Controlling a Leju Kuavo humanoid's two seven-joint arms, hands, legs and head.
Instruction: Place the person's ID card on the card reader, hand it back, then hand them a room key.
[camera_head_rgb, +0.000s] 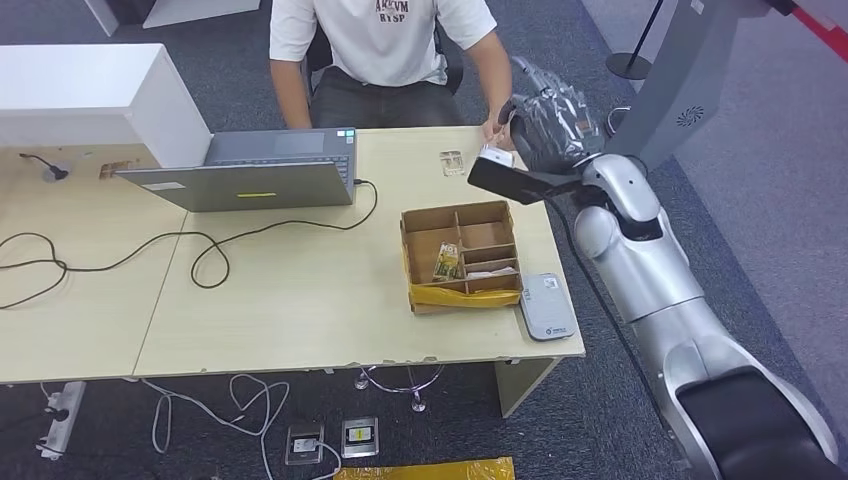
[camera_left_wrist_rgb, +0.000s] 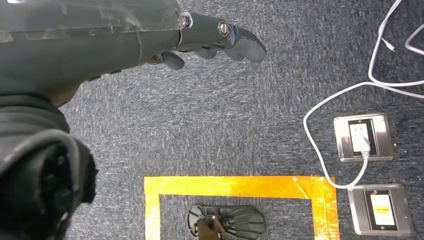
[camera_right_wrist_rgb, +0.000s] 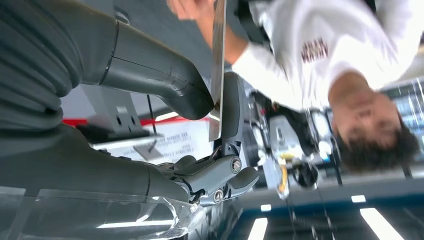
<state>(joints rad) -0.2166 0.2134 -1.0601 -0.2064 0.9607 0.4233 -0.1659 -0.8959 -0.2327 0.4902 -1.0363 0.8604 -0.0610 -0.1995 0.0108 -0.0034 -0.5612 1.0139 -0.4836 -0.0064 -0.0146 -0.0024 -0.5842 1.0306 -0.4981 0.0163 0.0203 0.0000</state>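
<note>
Right hand (camera_head_rgb: 545, 125) raised past the desk's (camera_head_rgb: 300, 300) far right corner, pinching the card (camera_right_wrist_rgb: 217, 70) edge-on between thumb and fingers; person's hand (camera_right_wrist_rgb: 192, 7) touching the card's other end. Left hand (camera_left_wrist_rgb: 150, 35) hanging over carpet, holding nothing, fingers loosely extended. Reader (camera_head_rgb: 546, 306) near the desk's front right corner, just right of the box (camera_head_rgb: 462, 256).

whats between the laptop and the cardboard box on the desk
A black cable loops across the bare desk between the laptop and the cardboard box, seen in the head view.
</note>
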